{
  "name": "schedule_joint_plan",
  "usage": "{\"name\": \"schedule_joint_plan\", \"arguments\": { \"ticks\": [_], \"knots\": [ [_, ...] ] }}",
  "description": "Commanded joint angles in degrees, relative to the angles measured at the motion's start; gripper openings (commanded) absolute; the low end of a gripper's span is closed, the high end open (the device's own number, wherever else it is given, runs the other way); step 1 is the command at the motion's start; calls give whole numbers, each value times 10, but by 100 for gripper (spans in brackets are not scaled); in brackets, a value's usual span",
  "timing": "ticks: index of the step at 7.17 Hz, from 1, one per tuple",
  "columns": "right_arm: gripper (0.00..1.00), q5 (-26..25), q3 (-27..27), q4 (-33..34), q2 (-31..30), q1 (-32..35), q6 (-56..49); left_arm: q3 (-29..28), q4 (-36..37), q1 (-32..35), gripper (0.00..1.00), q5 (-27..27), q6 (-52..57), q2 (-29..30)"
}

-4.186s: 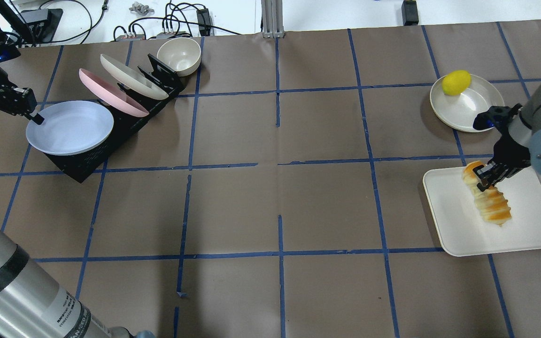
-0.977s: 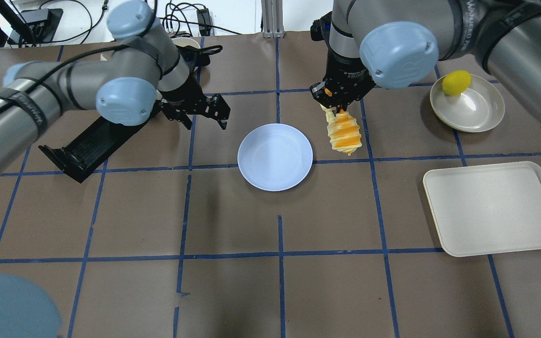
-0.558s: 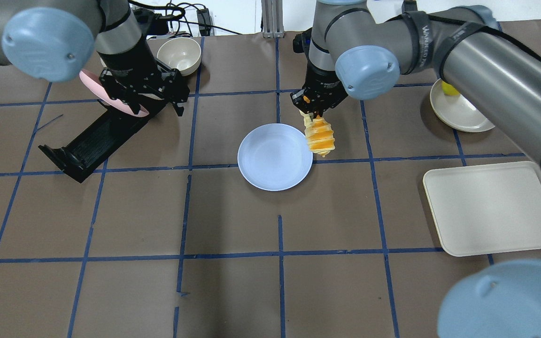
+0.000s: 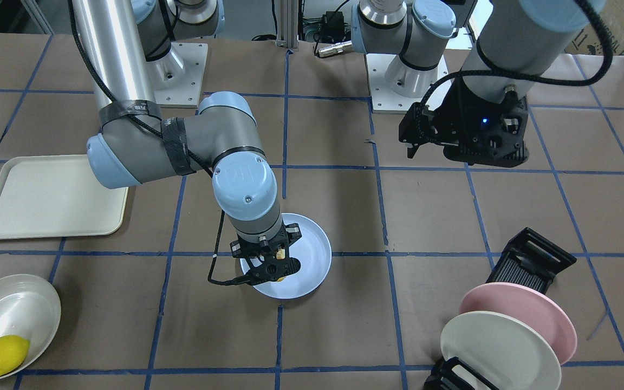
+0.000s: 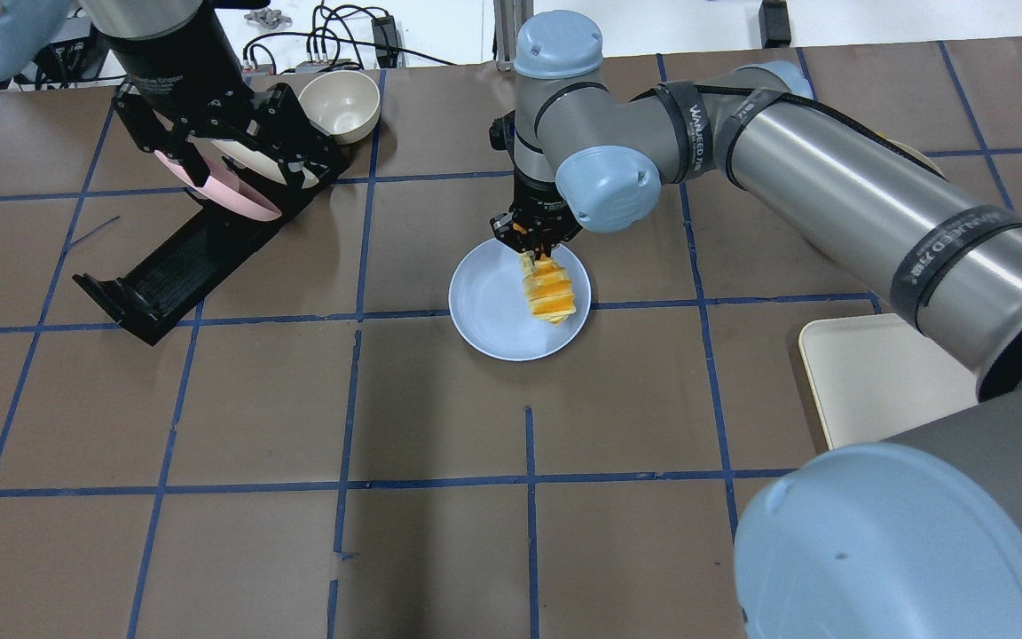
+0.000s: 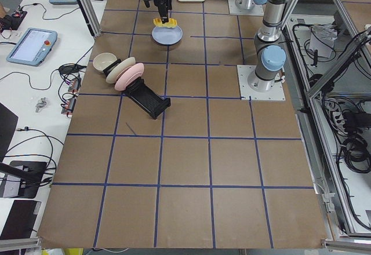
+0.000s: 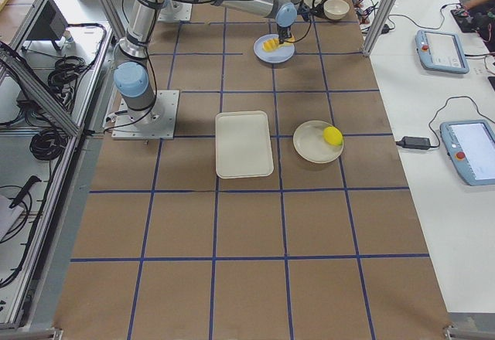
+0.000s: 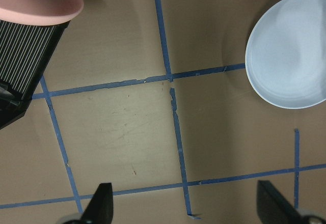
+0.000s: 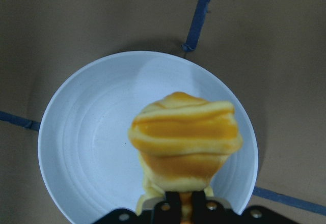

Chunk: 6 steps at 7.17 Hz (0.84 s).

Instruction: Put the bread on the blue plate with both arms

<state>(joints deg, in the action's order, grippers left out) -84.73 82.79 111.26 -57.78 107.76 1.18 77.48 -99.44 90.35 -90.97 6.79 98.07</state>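
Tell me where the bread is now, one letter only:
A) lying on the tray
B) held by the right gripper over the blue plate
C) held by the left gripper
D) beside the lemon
B: the right gripper is shut on one end of the bread, which hangs over the blue plate.

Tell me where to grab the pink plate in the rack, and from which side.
Grip the pink plate by its raised top rim, coming down from above and straddling the thin edge. It leans in the rack, so that rim stands free. The cream plate crowds one face; empty slots lie beside the other.
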Motion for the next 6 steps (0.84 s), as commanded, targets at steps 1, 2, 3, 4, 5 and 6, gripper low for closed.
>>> {"name": "schedule_joint_plan", "arguments": {
  "ticks": [1,2,3,4,5,6],
  "knots": [
    [5,-1,-14,-1,31,15,1,3,0,-22,100,7,2,-13],
    [6,-2,-25,-4,35,19,2,2,0,-27,100,5,2,-22],
    [6,-2,-31,-6,38,21,3,4,-1,-27,100,1,-5,-20],
    [9,-3,-32,-9,38,22,3,5,0,-28,100,4,-7,-4],
    [75,-3,-31,-10,40,22,2,4,2,-28,100,3,-8,10],
    [100,-3,-33,-9,41,21,2,0,0,-27,100,0,-9,20]
  ]
}}
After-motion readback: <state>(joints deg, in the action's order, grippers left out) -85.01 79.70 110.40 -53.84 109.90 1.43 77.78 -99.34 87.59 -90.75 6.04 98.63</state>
